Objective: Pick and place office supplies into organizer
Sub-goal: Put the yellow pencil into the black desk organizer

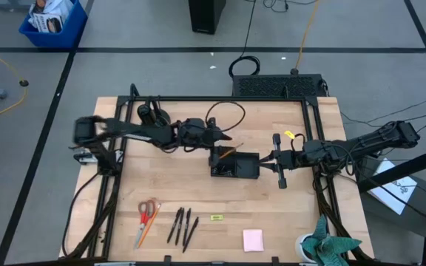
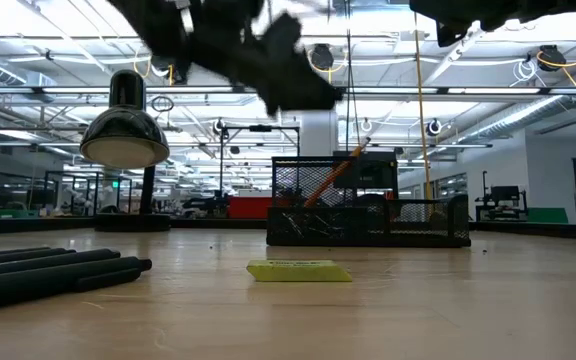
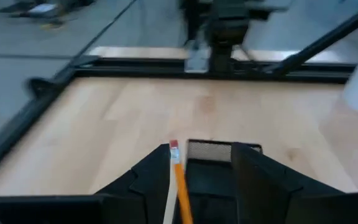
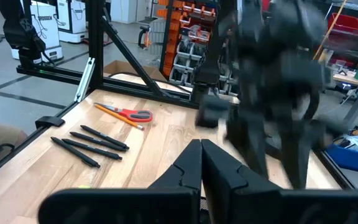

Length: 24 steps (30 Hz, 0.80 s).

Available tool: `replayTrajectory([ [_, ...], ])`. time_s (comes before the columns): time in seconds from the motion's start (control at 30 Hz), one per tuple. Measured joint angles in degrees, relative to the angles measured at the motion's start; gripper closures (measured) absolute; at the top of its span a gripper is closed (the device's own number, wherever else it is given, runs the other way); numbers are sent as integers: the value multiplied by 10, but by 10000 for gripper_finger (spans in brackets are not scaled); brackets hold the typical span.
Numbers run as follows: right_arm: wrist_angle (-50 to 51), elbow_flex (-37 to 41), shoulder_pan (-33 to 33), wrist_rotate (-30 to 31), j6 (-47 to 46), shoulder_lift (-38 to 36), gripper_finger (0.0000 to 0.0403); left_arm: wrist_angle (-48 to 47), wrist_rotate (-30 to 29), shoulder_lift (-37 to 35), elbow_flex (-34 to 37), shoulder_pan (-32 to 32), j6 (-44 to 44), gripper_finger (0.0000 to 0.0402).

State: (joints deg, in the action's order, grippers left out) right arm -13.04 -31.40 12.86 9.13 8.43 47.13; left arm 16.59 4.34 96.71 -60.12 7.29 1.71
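Note:
The organizer [image 1: 237, 165] is a black mesh tray at the table's middle, also in the low view [image 2: 368, 215]. The orange pencil [image 1: 228, 153] stands slanted in it, its eraser end up [image 2: 360, 148], leaning on the tray's wall. My left gripper [image 1: 218, 142] hovers open over the tray's left end; in its wrist view [image 3: 202, 155] the pencil [image 3: 180, 186] runs beside one finger. My right gripper [image 1: 263, 159] is shut high above the tray's right end [image 4: 201, 146]. Scissors [image 1: 148, 211], pens [image 1: 183, 224], the tag [image 1: 216, 217] and the pink notepad [image 1: 253, 239] lie near the near edge. My left gripper is open, and the pencil's upper part [image 3: 178, 168] runs close along the inner side of one finger [image 3: 151, 180]; I cannot tell whether they touch. My right gripper has its shut fingertips well above the organizer's right wall [image 1: 258, 164], coming from the table's right; they do not touch it.
A teal cloth [image 1: 333, 247] and a white round thing [image 1: 305, 244] sit at the near right corner. A black dome-shaped object [image 2: 123, 135] stands at the far left. A black frame [image 1: 198, 98] borders the table. Bare wood lies between the tray and the near row of supplies.

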Motion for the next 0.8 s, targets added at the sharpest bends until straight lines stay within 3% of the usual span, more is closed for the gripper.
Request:
replayTrajectory([
  [0.17,10,0,0,0,0,0,403,-370,-222,-97,-89,-100,-47,225],
  [0.3,13,0,0,0,-1,0,403,-623,-316,-115,-161,-191,-267,225],
  [0.43,12,0,0,0,-8,0,403,-787,-310,-109,-179,-278,-503,225],
  [0.53,10,0,0,0,-15,0,403,-808,-253,-96,-153,-334,-604,225],
  [0.8,9,0,0,-1,-32,0,403,-779,-190,-56,-60,-418,-784,224],
])
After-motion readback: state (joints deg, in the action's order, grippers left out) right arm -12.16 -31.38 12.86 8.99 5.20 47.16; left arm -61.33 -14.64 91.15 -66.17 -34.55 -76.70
